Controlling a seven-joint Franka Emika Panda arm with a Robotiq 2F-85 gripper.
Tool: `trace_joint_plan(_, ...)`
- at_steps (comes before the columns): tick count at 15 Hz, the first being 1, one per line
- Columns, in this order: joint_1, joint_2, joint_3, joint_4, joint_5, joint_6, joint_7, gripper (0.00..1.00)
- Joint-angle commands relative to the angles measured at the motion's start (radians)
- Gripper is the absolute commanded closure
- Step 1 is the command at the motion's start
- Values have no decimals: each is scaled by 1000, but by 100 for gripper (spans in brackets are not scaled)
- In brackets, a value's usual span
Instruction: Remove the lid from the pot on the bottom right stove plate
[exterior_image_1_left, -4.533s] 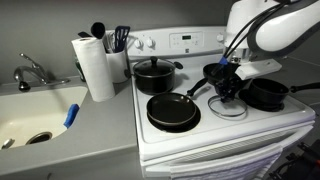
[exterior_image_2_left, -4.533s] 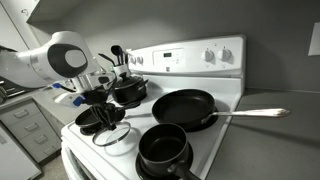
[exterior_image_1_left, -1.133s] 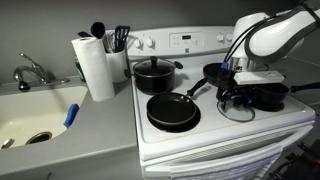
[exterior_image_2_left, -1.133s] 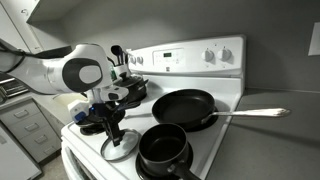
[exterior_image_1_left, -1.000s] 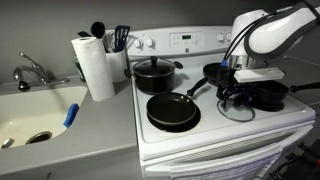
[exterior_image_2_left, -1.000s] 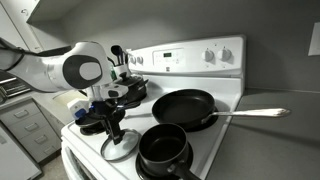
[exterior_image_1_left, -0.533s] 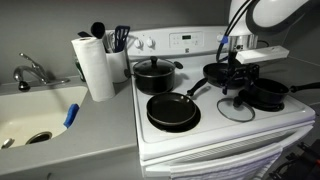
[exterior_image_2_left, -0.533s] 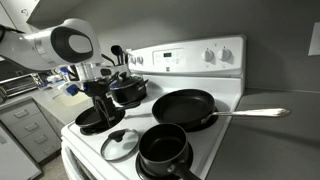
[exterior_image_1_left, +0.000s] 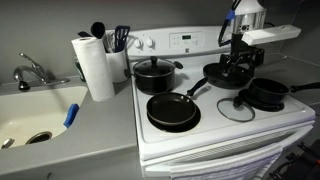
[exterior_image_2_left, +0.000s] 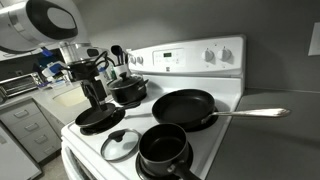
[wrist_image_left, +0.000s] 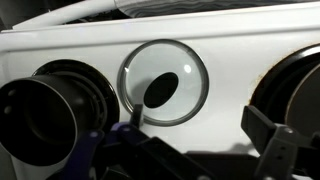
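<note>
**Lid off and lying flat beside the open pot; tool raised and empty**

The pot (exterior_image_1_left: 266, 94) stands uncovered near the front edge of the white worktop (exterior_image_1_left: 208, 120), its dark inside open to view in both exterior views. The glass lid (exterior_image_1_left: 236, 108) lies flat on the worktop just beside the pot, right side up, with its dark knob (wrist_image_left: 160, 88) on top. In the wrist view the lid's rim and the pot's rim are clearly apart; they do not touch.

The tool (exterior_image_1_left: 238, 72) hangs in the air, well above the pot's rim and off towards the back of the worktop from it, over a shallow pan (exterior_image_1_left: 220, 74). It touches neither pot nor lid. In the wrist view its fingers (wrist_image_left: 272, 140) stand wide apart at the bottom of the picture, with nothing between them but the worktop and the lid far below.

On the far side of the lid from the pot sits a black frying pan (exterior_image_1_left: 172, 110), empty. Behind that, diagonally back from the pot, is a lidded pot (exterior_image_1_left: 153, 74). Further off from the pot, past the edge of the stove, stand a paper towel roll (exterior_image_1_left: 95, 66) and a sink (exterior_image_1_left: 35, 115).
</note>
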Motion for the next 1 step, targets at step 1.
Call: trace_joint_plan(1, 0, -19, 16, 13, -7, -29, -25, 0)
